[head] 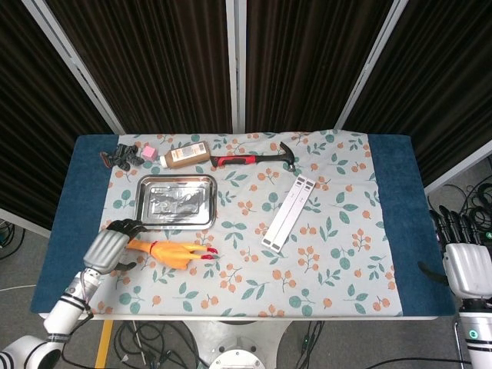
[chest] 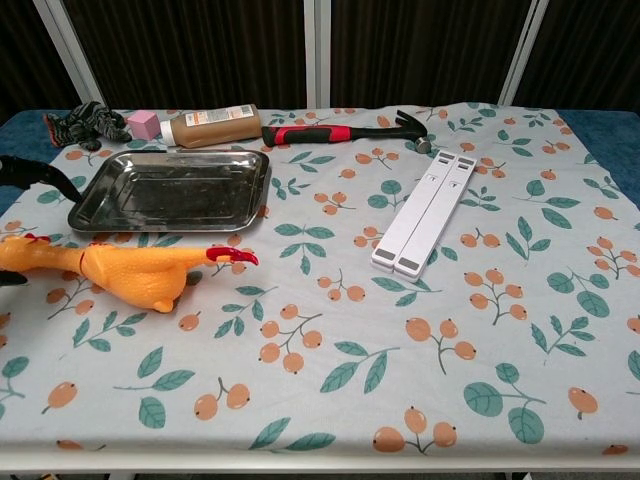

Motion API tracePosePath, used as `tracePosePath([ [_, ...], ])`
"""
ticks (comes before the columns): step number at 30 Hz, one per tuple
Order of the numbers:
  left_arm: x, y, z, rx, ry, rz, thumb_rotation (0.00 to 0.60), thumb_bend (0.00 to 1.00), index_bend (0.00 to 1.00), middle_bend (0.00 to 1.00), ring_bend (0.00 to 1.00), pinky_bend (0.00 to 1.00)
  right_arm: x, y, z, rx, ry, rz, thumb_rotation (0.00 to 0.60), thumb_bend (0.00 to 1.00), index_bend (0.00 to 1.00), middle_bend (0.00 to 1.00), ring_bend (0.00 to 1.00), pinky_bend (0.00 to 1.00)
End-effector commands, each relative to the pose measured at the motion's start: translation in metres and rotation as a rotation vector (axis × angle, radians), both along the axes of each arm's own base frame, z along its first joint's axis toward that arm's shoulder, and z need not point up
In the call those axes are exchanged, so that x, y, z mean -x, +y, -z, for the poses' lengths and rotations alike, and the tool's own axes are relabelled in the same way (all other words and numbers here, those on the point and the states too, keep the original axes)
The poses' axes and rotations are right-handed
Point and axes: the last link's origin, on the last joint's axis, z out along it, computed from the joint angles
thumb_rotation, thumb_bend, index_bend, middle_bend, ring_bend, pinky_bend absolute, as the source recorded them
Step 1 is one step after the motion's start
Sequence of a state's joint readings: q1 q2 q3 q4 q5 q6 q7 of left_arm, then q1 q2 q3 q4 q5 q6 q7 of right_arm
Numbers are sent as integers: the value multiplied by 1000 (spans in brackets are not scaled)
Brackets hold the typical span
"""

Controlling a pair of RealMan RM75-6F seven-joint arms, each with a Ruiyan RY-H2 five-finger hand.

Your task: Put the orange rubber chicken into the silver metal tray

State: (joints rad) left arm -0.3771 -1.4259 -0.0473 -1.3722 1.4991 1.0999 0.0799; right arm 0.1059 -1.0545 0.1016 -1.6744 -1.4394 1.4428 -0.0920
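Observation:
The orange rubber chicken [head: 171,252] lies on its side on the floral cloth, head to the left, just in front of the silver metal tray [head: 175,201]. In the chest view the chicken [chest: 125,270] lies below the tray [chest: 170,190], which holds nothing. My left hand [head: 109,247] hovers over the chicken's head and neck with fingers spread, not gripping it. Only its dark fingertips [chest: 28,172] show at the chest view's left edge. My right hand [head: 467,265] hangs open beyond the table's right edge.
Along the back edge lie a dark bundle [head: 119,157], a pink cube [head: 147,153], a brown bottle [head: 184,154] and a red-handled hammer [head: 254,159]. A white folded stand [head: 288,212] lies right of centre.

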Motion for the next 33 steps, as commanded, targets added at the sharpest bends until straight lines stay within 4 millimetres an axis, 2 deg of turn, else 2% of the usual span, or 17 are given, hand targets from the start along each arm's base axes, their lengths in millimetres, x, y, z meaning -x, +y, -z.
tracePosePath([
  [1, 5, 4, 13, 8, 4, -22, 600, 146, 350, 333, 236, 291, 0, 0, 0, 0, 0, 0, 600, 87, 0, 0, 0, 0],
  [8, 10, 8, 25, 9, -8, -33, 600, 242, 467, 416, 330, 386, 2, 1, 1, 2, -8, 9, 600, 85, 0, 0, 0, 0],
  [16, 16, 12, 35, 4, -9, -47, 600, 259, 478, 432, 346, 407, 3, 0, 2, -3, -10, 14, 600, 85, 0, 0, 0, 0],
  [21, 18, 14, 38, 7, 5, -59, 600, 262, 462, 435, 351, 418, 4, 0, 2, -7, -10, 20, 600, 84, 0, 0, 0, 0],
  [30, 11, 9, 31, -34, 0, -20, 600, 279, 336, 417, 351, 421, 6, 0, 2, -11, -10, 30, 600, 84, 0, 0, 0, 0],
  [33, 12, 11, 34, -19, 11, -24, 600, 280, 333, 414, 351, 421, 6, 0, 2, -10, -12, 30, 600, 85, 0, 0, 0, 0],
])
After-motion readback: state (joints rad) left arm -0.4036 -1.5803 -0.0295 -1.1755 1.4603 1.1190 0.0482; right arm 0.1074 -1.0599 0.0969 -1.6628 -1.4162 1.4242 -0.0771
